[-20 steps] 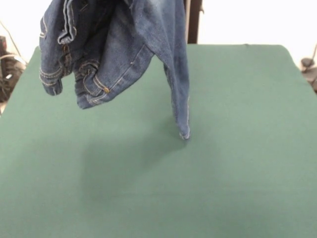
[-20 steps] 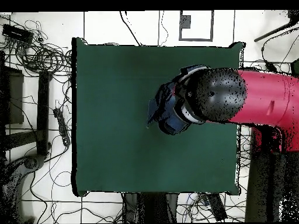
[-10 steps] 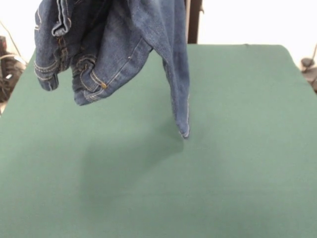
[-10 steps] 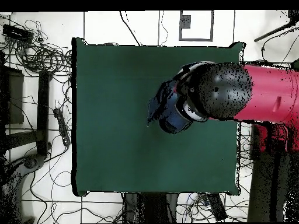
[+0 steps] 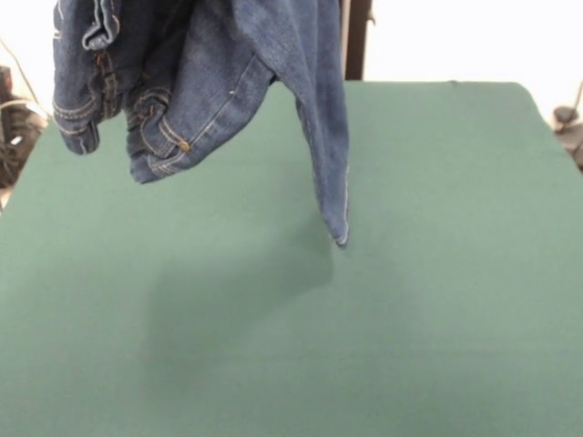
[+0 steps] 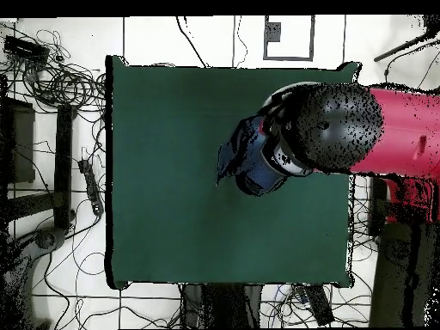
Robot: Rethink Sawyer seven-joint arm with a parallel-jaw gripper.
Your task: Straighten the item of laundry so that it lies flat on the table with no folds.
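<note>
Above the green table [image 5: 437, 300], the jeans [image 5: 219, 82] hang in the air as a bunched bundle of dark blue denim with lighter faded areas. Orange-tan stitching runs along the seams and hems, and a small metal rivet shows on the lower fold at the left. One leg hangs lower than the rest, tapering to a hem; whether that hem touches the cloth or hangs just above it cannot be told. A soft shadow lies on the table below and to the left of the bundle.

Front view: the top of the jeans runs out of the picture, so the gripper does not appear there. A dark upright post stands behind the jeans at the table's far edge.

Overhead view: the red and black arm [image 6: 378, 129] reaches over the table from the right, and its rounded black end covers most of the jeans [image 6: 245, 163], which stick out to its left, over the table's right half. The gripper is hidden beneath the arm, but it is holding the jeans in the air. Cables lie on the floor around the table.
</note>
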